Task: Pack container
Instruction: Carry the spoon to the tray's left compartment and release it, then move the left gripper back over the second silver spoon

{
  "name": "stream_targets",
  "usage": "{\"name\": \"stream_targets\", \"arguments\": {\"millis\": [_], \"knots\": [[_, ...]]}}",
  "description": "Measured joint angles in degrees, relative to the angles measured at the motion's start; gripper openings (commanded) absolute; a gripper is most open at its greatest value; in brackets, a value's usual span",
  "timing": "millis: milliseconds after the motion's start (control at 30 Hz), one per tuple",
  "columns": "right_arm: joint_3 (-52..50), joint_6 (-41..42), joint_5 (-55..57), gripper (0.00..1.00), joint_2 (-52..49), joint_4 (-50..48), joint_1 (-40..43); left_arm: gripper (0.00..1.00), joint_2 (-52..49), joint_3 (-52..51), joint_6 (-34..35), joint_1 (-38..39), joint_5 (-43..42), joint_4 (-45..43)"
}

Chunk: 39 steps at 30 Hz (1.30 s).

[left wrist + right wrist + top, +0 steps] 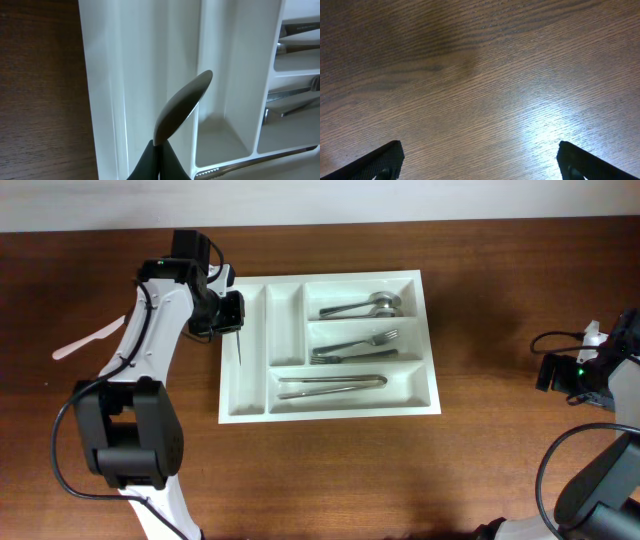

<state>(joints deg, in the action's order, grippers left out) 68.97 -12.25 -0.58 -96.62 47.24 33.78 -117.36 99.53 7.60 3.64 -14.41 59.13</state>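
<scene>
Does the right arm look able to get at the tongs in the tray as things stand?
Probably yes: the right gripper is open and empty, the tongs lie uncovered, and the left gripper, holding a spoon, is over the tray's other end.

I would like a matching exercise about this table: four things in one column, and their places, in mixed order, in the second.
Things
1. spoons
2. forks
3. tongs
4. single spoon

Places
A. held in the left gripper
B. bottom long compartment of the container
C. top long compartment
D. middle long compartment

Pairs: 1-C, 2-D, 3-B, 4-A
</scene>
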Motion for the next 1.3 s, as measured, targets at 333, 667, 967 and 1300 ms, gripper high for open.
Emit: {"name": "stream_targets", "arguments": {"millis": [333,667,967,1300], "knots": [[0.00,0.00,0.02,0.99,0.00,0.00,0.00,0.17,0.02,0.00,0.42,0.00,-0.02,0.00],[0.00,0.02,0.02,0.99,0.00,0.00,0.00,0.65,0.00,0.04,0.90,-0.07,-0.26,-5.01],[0.00,0.02,0.02,0.99,0.00,-0.02,0.00,0.70,0.00,0.57,-2.27,-8.81,0.13,-8.90],[0.00,0.02,0.02,0.99,0.00,0.00,0.00,0.76,0.00,0.63,-33.03,-24.44,5.75,-0.52]]}}
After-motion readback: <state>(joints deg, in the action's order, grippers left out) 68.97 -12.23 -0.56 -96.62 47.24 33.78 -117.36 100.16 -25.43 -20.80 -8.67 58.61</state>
